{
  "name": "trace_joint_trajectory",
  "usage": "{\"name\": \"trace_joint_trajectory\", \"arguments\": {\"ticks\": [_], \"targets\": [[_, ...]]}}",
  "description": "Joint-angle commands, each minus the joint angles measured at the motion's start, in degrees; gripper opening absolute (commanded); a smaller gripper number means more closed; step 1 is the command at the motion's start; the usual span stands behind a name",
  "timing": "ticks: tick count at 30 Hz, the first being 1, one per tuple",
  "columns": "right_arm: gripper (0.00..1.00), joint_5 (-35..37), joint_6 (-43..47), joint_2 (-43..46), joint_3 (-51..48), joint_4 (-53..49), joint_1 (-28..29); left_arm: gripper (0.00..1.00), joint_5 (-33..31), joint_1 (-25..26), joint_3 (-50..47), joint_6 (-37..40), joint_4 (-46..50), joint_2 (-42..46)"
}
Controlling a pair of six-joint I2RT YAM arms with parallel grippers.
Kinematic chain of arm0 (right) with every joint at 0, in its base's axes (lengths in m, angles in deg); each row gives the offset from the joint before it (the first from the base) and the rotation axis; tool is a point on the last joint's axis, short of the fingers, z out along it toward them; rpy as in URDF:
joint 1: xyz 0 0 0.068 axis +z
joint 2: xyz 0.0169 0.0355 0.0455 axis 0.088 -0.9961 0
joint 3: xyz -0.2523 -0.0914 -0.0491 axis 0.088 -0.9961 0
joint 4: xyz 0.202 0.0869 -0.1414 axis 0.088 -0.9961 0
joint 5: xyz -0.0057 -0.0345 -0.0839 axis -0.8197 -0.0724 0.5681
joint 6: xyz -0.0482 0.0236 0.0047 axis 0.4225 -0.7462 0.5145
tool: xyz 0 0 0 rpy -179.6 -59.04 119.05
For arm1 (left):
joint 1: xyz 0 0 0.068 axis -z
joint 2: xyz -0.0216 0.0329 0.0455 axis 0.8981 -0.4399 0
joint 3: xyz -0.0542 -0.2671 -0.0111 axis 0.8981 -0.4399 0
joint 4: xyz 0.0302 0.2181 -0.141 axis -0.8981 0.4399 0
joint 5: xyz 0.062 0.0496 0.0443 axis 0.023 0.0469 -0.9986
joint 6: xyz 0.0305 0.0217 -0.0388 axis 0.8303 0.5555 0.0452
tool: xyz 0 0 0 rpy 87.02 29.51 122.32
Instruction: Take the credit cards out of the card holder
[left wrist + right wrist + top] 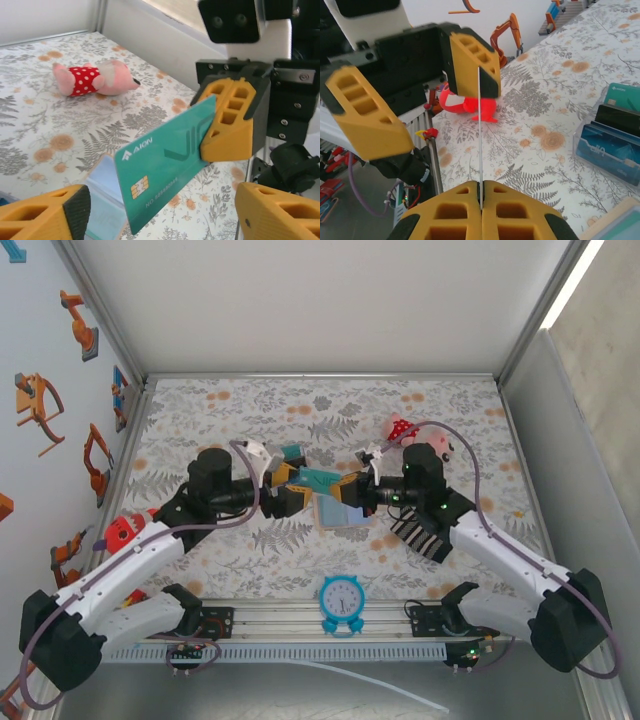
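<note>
A teal credit card (165, 165) hangs in the air over the table, and my right gripper (481, 192) is shut on its one end. In the right wrist view the card (480, 130) shows edge-on as a thin white line. My left gripper (160, 210) is open, with a finger (47, 215) well clear of the card on each side. In the top view the left gripper (290, 490) and right gripper (357, 488) face each other across the card (320, 480). The tan card holder (340, 515) lies open just below, pale blue side up.
A clear stand (607, 145) with blue and teal cards sits behind the grippers. A pink plush (95, 80) lies at the back right and a red toy (465, 102) at the left. The striped sock (420, 535) lies under the right arm, the blue clock (342, 600) at the front rail.
</note>
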Motion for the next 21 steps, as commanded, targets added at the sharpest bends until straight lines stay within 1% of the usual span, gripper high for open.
{"name": "trace_joint_trajectory", "arguments": {"ticks": [1, 3, 4, 5, 6, 10, 14, 18, 21], "targets": [[0.00, 2.8, 3.6, 0.7, 2.8, -6.2, 0.1, 0.83, -3.0, 0.1, 5.5, 1.9, 7.9, 0.6], [0.00, 2.9, 4.2, 0.0, 3.3, -7.8, 0.3, 0.85, -2.5, 0.1, 8.6, 3.3, 11.9, -0.4], [0.00, 2.9, 4.5, -0.5, 3.7, -8.5, 0.4, 0.87, -2.2, 0.2, 9.7, 3.8, 13.3, -1.0], [0.00, 2.9, 4.8, -1.1, 4.1, -9.2, 0.7, 0.96, -2.2, 0.3, 10.8, 4.4, 14.9, -1.7], [0.00, 3.0, 5.2, -1.5, 4.5, -9.8, 1.0, 0.96, -1.9, 0.5, 12.0, 5.2, 16.5, -2.4], [0.00, 3.0, 6.5, -3.3, 6.3, -11.8, 2.3, 0.92, -1.1, 1.5, 15.2, 9.0, 21.0, -4.6], [0.00, 2.6, 7.5, -4.4, 7.6, -12.7, 3.4, 0.81, -0.2, 2.4, 17.7, 12.7, 24.7, -7.3], [0.00, 2.2, 7.6, -4.6, 7.9, -12.8, 3.8, 0.73, 2.7, 2.4, 19.3, 15.8, 27.0, -10.3], [0.00, 1.8, 7.7, -4.5, 7.8, -12.8, 4.0, 0.71, 4.9, 2.6, 20.5, 18.1, 29.0, -12.3]]}}
